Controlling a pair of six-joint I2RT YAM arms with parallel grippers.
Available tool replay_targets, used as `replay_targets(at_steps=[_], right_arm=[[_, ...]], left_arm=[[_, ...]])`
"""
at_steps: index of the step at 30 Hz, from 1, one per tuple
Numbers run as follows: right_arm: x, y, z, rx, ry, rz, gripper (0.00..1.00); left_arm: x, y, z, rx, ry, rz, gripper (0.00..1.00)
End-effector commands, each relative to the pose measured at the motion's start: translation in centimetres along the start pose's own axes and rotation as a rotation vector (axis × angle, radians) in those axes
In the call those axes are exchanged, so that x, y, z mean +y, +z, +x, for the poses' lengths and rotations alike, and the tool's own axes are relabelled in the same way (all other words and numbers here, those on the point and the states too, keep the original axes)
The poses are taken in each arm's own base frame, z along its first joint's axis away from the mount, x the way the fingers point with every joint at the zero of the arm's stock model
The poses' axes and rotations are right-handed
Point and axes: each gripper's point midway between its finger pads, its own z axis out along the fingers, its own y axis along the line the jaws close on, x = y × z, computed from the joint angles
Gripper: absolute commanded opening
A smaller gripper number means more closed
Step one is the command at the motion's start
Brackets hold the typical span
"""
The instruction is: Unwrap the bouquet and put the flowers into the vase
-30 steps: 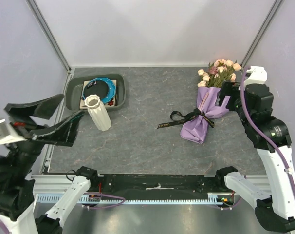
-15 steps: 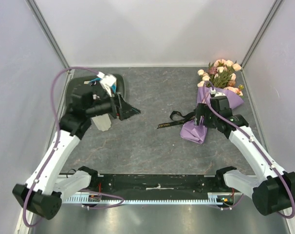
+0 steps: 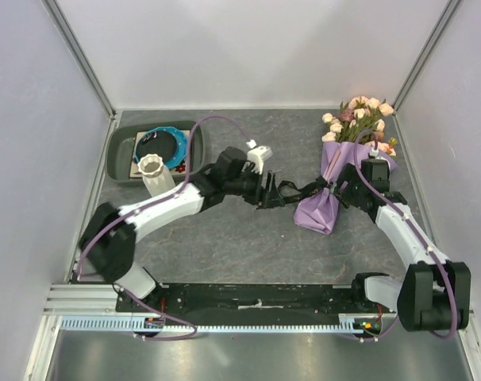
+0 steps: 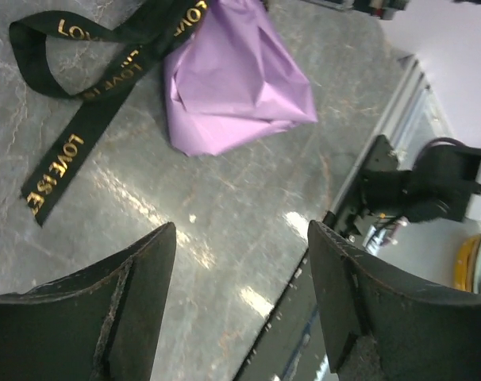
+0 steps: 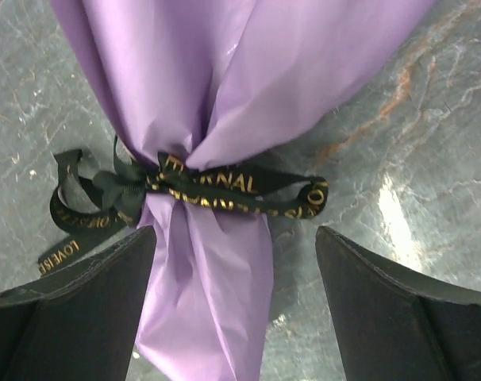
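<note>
The bouquet (image 3: 329, 190) lies at the right of the table in lilac paper (image 5: 225, 71), its flowers (image 3: 359, 117) pointing to the far edge. A black ribbon (image 5: 217, 186) with gold lettering is tied round its waist, and one tail (image 4: 70, 151) trails left across the table. My right gripper (image 5: 234, 238) hangs open just above the knot, its fingers either side of the paper's lower end. My left gripper (image 4: 240, 238) is open and empty beside the ribbon tail, short of the paper's tip (image 4: 240, 79). The white ribbed vase (image 3: 153, 167) stands upright at the left.
A dark grey tray (image 3: 120, 155) holding a blue ring (image 3: 165, 143) sits behind the vase at the far left. The left arm stretches across the middle of the table just in front of the vase. Walls close in on three sides.
The left arm has swung from the vase side rightward to the ribbon tail. The right gripper has come down over the bouquet's knot. The bouquet has not moved.
</note>
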Motion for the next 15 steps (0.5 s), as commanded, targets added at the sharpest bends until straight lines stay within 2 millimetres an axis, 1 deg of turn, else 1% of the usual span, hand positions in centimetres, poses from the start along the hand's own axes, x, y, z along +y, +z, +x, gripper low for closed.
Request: replay_targets(at_steps=[1,3,4,5,7,8,9,11,12,15], right_arm=[[2.5,1.3,-3.1,-0.072,0.041,-0.093,0.91],[2.4,1.8,-3.4,-0.079,0.015,-0.089,0.94],[2.8,2.2,-3.9,-0.084,-0.001,-0.097,0.95],[3.0,2.5,-3.9,-0.073,-0.019,-0.105,0.95],[3.6,3.3,-3.7,-0.049,-0.082,-0.108,0.93],[3.7,3.6,-3.7,-0.051,-0.102,-0.091,0.93],[4.7,3.6,-3.1,-0.037,-0.14,-0.106,0.9],[5.5,4.1,-2.5,-0.025,-0.174,-0.1,0.87],[6.3,4.1,-1.7,-0.016,-0.203,-0.101,0.85],[7.6,3.9,-0.8,-0.026,-0.258,-0.081,0.84]], left_arm=[[0.8,5.1,-3.9,-0.073,0.118,-0.026,0.75],[0.7,6.7,-4.0,-0.049,0.129,0.001,0.76],[0.4,7.5,-4.7,-0.054,0.132,0.013,0.76],[1.1,8.6,-4.1,-0.03,0.113,0.007,0.74],[1.1,9.7,-4.7,-0.05,0.112,0.029,0.72],[1.6,10.5,-4.5,-0.052,0.098,0.023,0.71],[1.9,10.8,-4.3,-0.051,0.09,0.018,0.7],[2.4,11.5,-4.1,-0.047,0.071,0.013,0.69],[2.9,12.1,-3.4,-0.027,0.057,0.013,0.68],[2.4,12.7,-3.1,-0.017,0.025,0.052,0.63]])
